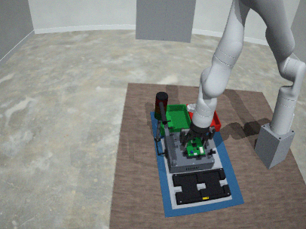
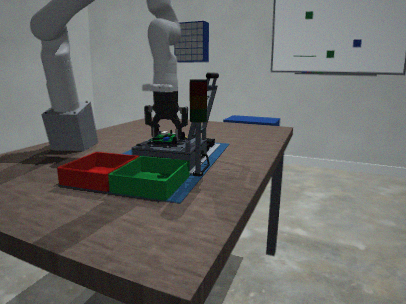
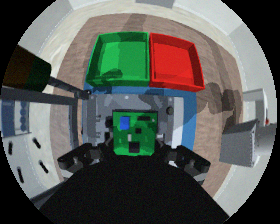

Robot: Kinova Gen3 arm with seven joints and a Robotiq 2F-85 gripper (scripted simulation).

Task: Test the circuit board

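A grey robot arm reaches down over the tester [image 1: 188, 164] at the middle of a wooden worktop [image 1: 143, 194]. Its jaws stand spread wide around the green circuit board [image 3: 134, 133], which sits over the tester bed; whether they press on its edges cannot be told. The lid [image 2: 209, 103] stands raised, likely so the board can go in. In the wrist view the board's long axis seems to run 12 to 6 o'clock, toward the green bin [image 3: 119, 60] and red bin [image 3: 175, 60]. Its connector is too small to find.
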